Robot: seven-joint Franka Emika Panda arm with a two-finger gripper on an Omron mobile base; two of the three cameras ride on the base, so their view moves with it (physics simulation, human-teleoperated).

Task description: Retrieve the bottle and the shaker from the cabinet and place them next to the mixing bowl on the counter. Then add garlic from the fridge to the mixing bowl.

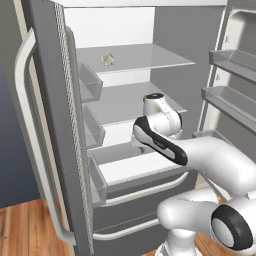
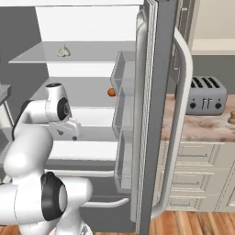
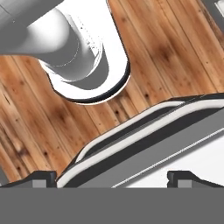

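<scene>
the fridge (image 1: 55, 125) is seen with both doors swung wide, its white shelves exposed. the garlic (image 1: 108, 59) is found on the upper glass shelf, towards the back and well above the arm. a small orange-brown item (image 2: 111, 92) is seen beside a door bin on the right. the end effector (image 3: 112, 177) is pointed down at the wooden floor (image 3: 166, 48), its fingertips spread wide with nothing between them. a grey toaster (image 2: 205, 94) is set on the bench (image 2: 202, 126) beyond the right door.
</scene>
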